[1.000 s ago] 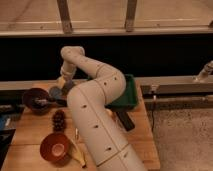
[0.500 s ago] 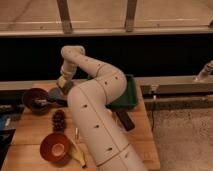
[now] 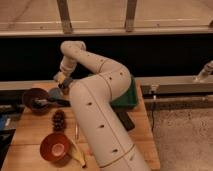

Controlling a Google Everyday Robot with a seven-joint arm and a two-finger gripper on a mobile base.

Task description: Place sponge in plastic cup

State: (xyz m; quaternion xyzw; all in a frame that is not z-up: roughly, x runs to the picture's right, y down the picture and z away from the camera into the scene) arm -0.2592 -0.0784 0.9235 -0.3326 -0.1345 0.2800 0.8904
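My white arm rises from the bottom of the camera view, bends at the elbow and reaches down to the back left of the wooden table (image 3: 30,132). The gripper (image 3: 61,83) points down there, shut, just right of a dark maroon bowl (image 3: 34,97). A small grey-blue shape (image 3: 54,93) lies right at its fingertips. I cannot tell whether that shape is the sponge or the plastic cup, or whether the fingers hold it. The wrist and arm hide the rest of that spot.
An orange-red bowl (image 3: 55,146) stands at the front left with a banana (image 3: 77,153) beside it. A brown pine cone (image 3: 58,120) lies mid-left. A green container (image 3: 129,97) and a black block (image 3: 125,120) sit right of the arm. A dark wall runs behind.
The gripper has closed at the same spot beside the maroon bowl. The arm has lifted it a little.
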